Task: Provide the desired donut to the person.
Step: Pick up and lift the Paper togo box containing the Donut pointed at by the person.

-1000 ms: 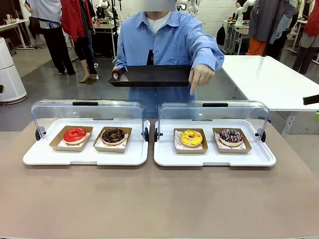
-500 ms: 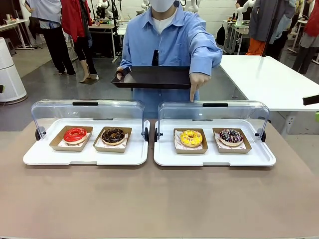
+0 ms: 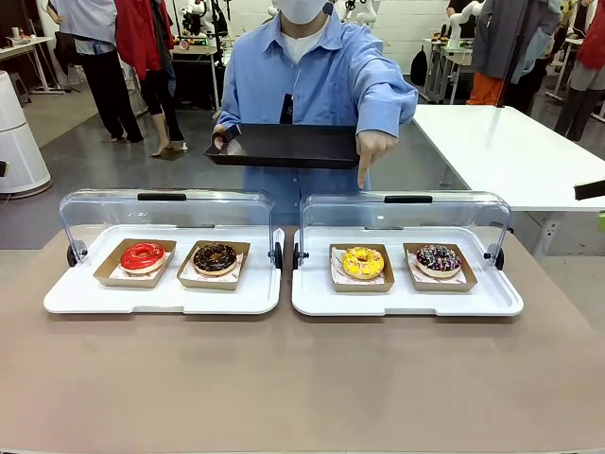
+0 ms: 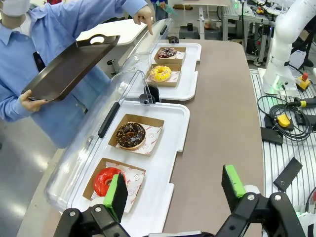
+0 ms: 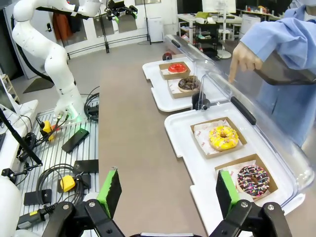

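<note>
Four ring donuts sit on the matte brown table (image 3: pixel 302 388), each in a shallow square cardboard holder (image 3: pixel 360 282). I take the yellow donut (image 3: pixel 363 262), glossy and speckled, as my marker.

Just to its right, on the same smooth white plastic tray (image 3: pixel 406 305), lies a sprinkled donut (image 3: pixel 438 258) with dark icing. To its left, on a second tray (image 3: pixel 161 301) of the same kind, come a chocolate donut (image 3: pixel 215 256) and, farthest left, a shiny red donut (image 3: pixel 142 255).

A clear curved lid (image 3: pixel 406 216) with a black bar handle is tipped back behind the yellow donut. A matching lid (image 3: pixel 165 214) stands behind the left pair.

Beyond the yellow donut, at the far side, stands the person (image 3: pixel 321 85) in a light blue shirt, holding a flat, dark rectangular serving tray (image 3: pixel 284 145) in one hand. The other hand (image 3: pixel 375 149) points a forefinger straight down, above the lid and in line with the yellow donut.

My left gripper (image 4: pixel 175 185) and right gripper (image 5: pixel 168 186) hang well back from the yellow donut on my side, green pads spread wide, both empty.
</note>
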{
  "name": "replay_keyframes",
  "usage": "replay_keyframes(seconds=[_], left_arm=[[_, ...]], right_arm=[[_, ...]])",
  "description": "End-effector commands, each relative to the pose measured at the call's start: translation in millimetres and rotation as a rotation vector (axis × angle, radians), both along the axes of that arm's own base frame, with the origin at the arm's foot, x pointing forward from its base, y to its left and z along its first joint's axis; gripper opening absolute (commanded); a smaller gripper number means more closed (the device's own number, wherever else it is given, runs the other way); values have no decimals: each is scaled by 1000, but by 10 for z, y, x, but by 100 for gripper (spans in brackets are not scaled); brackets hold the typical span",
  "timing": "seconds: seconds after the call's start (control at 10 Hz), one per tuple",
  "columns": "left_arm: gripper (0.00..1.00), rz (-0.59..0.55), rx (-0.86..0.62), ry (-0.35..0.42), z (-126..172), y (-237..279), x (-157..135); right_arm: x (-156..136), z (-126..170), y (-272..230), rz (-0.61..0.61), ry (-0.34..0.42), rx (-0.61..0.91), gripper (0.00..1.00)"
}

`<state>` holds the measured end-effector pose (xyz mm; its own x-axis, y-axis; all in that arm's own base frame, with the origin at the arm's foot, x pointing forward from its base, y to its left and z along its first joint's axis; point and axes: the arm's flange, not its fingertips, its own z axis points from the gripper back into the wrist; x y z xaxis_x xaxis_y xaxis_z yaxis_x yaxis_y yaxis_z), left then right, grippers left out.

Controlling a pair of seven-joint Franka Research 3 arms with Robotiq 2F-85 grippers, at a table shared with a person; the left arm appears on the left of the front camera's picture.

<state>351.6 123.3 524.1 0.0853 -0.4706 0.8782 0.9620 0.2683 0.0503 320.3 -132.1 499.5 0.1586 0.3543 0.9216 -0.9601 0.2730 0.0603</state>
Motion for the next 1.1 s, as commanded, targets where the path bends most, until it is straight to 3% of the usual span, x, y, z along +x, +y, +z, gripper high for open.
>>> replay_keyframes(seconds=[0.0, 0.3, 0.6, 0.8, 1.0], left_arm=[[100, -3, -7, -3, 5, 12, 0], [100, -3, -7, -3, 5, 12, 0], [100, -3, -7, -3, 5, 12, 0], [100, -3, -7, -3, 5, 12, 0], [100, -3, -7, -3, 5, 12, 0]], right_arm=[[0, 0, 0, 0, 0, 0, 100], [321, 281, 518, 58, 114, -184, 100], [805, 496, 1702, 190, 292, -533, 100], [1035, 281, 2464, 222, 357, -799, 100], [1222, -8, 2878, 224, 354, -928, 100]])
